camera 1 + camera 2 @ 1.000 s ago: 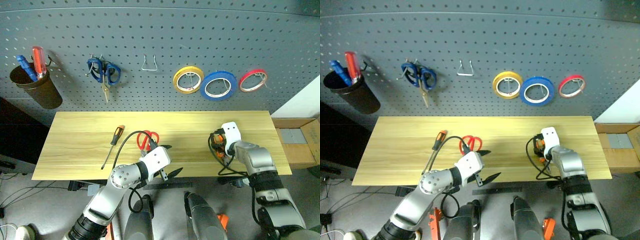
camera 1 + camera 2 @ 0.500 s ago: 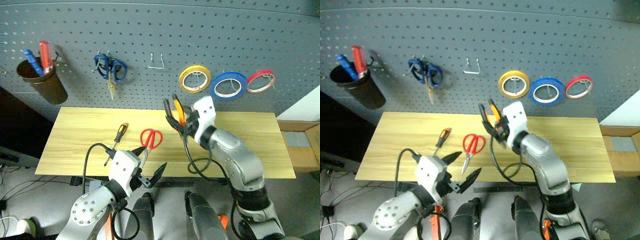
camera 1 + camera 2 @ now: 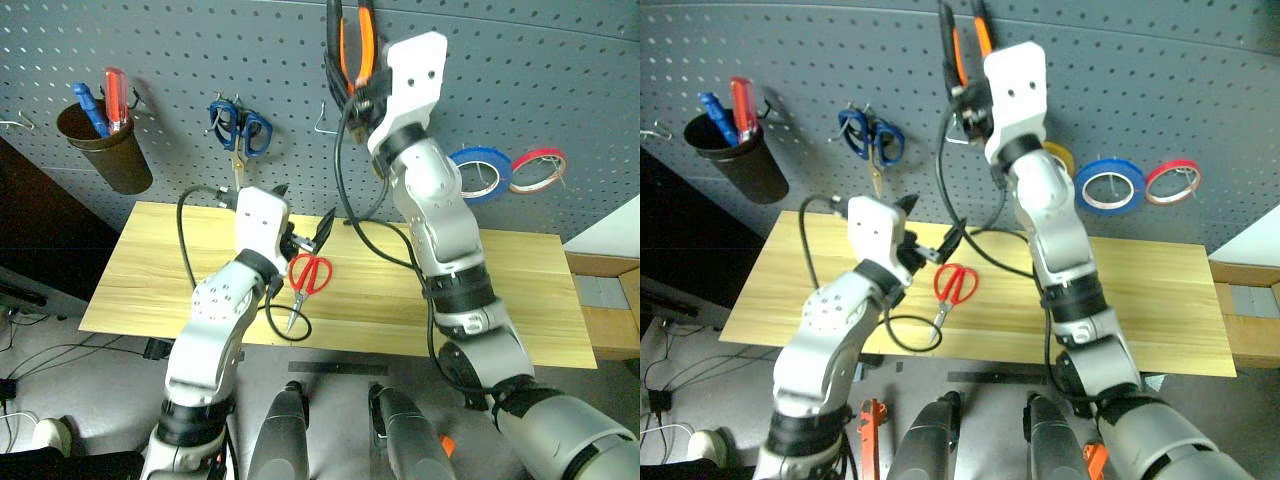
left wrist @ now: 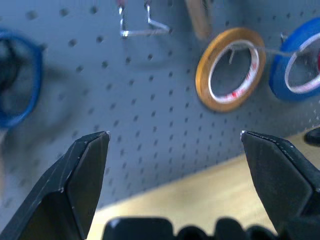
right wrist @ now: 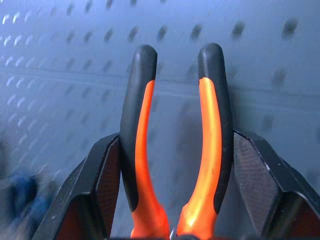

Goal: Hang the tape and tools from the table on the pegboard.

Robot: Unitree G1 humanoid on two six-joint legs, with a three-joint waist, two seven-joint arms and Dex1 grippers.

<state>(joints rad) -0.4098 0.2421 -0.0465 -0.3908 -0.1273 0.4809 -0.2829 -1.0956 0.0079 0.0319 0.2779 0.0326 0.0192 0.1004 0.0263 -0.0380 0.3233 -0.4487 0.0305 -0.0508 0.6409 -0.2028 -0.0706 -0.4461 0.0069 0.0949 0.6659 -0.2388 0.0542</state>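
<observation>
Orange-and-black pliers (image 5: 175,150), handles upward

**Right arm raised high, left arm up with fingers spread**

The right arm reaches steeply upward, its right gripper (image 3: 352,75) clamped on the pliers (image 5: 175,150), handles pointing up. The left arm bends at the elbow, its left gripper (image 3: 303,215) lifted, black fingers (image 4: 80,175) spread wide and holding nothing.

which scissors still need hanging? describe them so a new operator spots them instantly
Start from the light wooden table below the dark grey pegboard. Near the middle of the tabletop, just beside the open left gripper, lies a pair of red-handled scissors, blades pointing toward the table's front edge. The blue-handled scissors already hang on the board; the red pair is the one lying flat.
</observation>
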